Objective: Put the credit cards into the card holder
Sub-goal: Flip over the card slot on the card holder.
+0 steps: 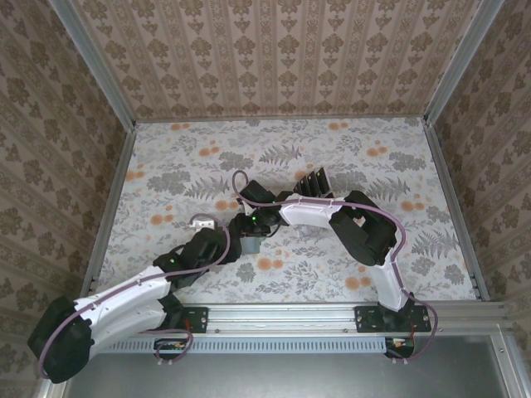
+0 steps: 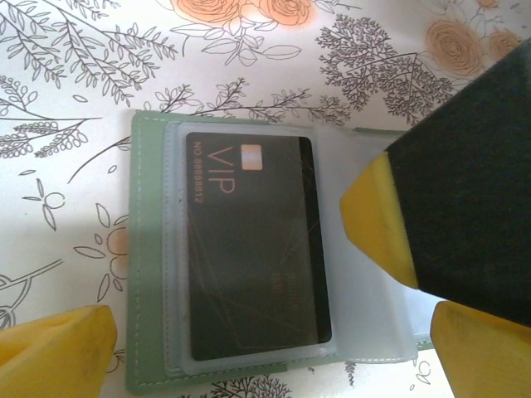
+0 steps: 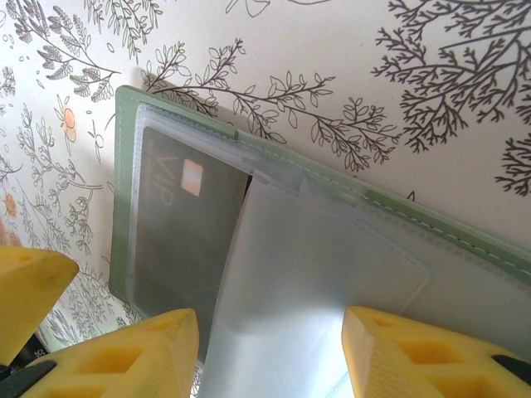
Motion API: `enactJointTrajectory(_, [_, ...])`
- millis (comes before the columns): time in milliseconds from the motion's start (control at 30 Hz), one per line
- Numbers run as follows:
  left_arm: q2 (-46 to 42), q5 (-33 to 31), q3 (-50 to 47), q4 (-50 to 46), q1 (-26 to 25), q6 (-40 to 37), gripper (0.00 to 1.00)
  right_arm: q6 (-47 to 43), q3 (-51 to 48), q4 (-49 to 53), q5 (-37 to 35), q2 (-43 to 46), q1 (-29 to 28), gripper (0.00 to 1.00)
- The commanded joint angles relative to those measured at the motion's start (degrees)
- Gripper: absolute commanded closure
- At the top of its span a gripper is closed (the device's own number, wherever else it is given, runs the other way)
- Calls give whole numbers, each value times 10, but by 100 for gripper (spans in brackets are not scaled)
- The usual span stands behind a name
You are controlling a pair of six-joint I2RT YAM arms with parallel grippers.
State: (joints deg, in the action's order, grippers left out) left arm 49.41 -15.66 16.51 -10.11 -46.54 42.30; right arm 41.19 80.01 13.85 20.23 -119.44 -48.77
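Note:
The grey-green card holder [image 2: 149,249] lies open on the flowered table, also in the top view [image 1: 249,246]. A black credit card [image 2: 253,249] marked VIP sits inside its clear left pocket [image 3: 178,240]. My left gripper [image 2: 274,323] hovers open just above the holder, its yellow fingers wide on either side of the card. My right gripper [image 3: 270,332] stands half open over a clear inner leaf [image 3: 315,282] that bows up between its fingers. One of its fingertips [image 2: 377,220] rests on that leaf to the right of the card. More black cards [image 1: 314,181] stand further back.
The spare cards stand in a rack [image 1: 319,184] behind the right arm. A small white mount sits on the left arm. Both wrists crowd together at the table's middle, and patterned walls close the table on three sides.

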Motion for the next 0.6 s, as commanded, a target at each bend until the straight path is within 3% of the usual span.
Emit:
enactJointTrajectory(0, [8, -5, -11, 18, -3, -13, 0, 12, -14, 8, 5, -9, 0, 48])
enactJointTrajectory(300, [65, -14, -10, 50, -5, -22, 0, 19, -12, 5, 7, -7, 0, 48])
enactJointTrajectory(567, [90, -56, -11, 15, -9, 3, 0, 24, -5, 3, 12, 0, 1, 47])
